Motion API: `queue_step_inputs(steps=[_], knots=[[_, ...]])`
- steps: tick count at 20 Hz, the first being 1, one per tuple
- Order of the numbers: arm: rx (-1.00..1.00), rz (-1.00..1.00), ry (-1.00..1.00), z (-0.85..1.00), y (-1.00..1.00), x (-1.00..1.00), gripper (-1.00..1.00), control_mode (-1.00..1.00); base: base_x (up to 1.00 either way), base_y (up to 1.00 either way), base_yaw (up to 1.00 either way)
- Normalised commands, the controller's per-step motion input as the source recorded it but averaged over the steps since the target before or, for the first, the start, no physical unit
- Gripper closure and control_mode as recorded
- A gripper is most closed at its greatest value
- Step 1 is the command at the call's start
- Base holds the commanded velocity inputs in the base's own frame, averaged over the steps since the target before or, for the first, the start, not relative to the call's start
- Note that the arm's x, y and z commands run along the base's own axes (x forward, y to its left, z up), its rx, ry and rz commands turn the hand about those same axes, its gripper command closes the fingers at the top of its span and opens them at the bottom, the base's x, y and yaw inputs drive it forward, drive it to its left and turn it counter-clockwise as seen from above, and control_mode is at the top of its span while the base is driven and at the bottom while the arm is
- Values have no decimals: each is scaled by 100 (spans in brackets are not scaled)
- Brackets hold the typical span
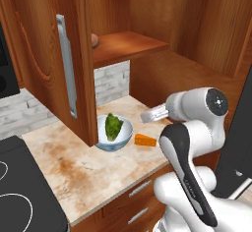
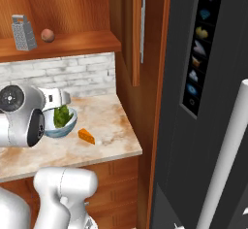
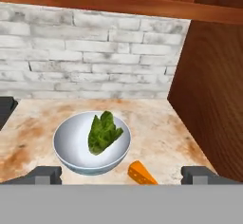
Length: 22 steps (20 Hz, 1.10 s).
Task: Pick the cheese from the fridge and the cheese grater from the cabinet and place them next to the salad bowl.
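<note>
The salad bowl (image 1: 114, 133) (image 2: 62, 121) (image 3: 76, 144), white with green lettuce, stands on the counter under the cabinet. The cheese (image 1: 145, 140) (image 2: 87, 136) (image 3: 141, 173), a small orange wedge, lies on the counter just right of the bowl. The grey cheese grater (image 2: 23, 32) stands upright on the cabinet (image 1: 44, 54) shelf, at the left. My gripper (image 3: 122, 174) (image 1: 146, 117) (image 2: 65, 98) hovers above the bowl and cheese, facing the brick wall. It is open wide, and its fingertips (image 3: 45, 174) hold nothing. The fridge (image 2: 193, 102) stands dark at the right.
A small brown round lump (image 2: 47, 35) (image 1: 95, 40) sits on the shelf beside the grater. The open cabinet door with its long silver handle (image 1: 66, 64) hangs over the counter left of the bowl. A black stove (image 1: 24, 191) borders the counter's left end. A wooden side panel (image 3: 209, 90) walls the right.
</note>
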Motion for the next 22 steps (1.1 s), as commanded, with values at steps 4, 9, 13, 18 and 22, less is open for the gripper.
queue_step_inputs(steps=[4,9,13,18,22], knots=[[3,1,-12,80,0,-57,-100,-100,0,0,0],[0,0,-1,83,0,-39,-100,-100,0,0,0],[0,1,1,60,7,-20,-100,-100,0,0,0],[0,5,0,42,26,-13,-100,-100,0,0,0],[-2,14,5,52,37,-6,-100,-100,0,0,0]])
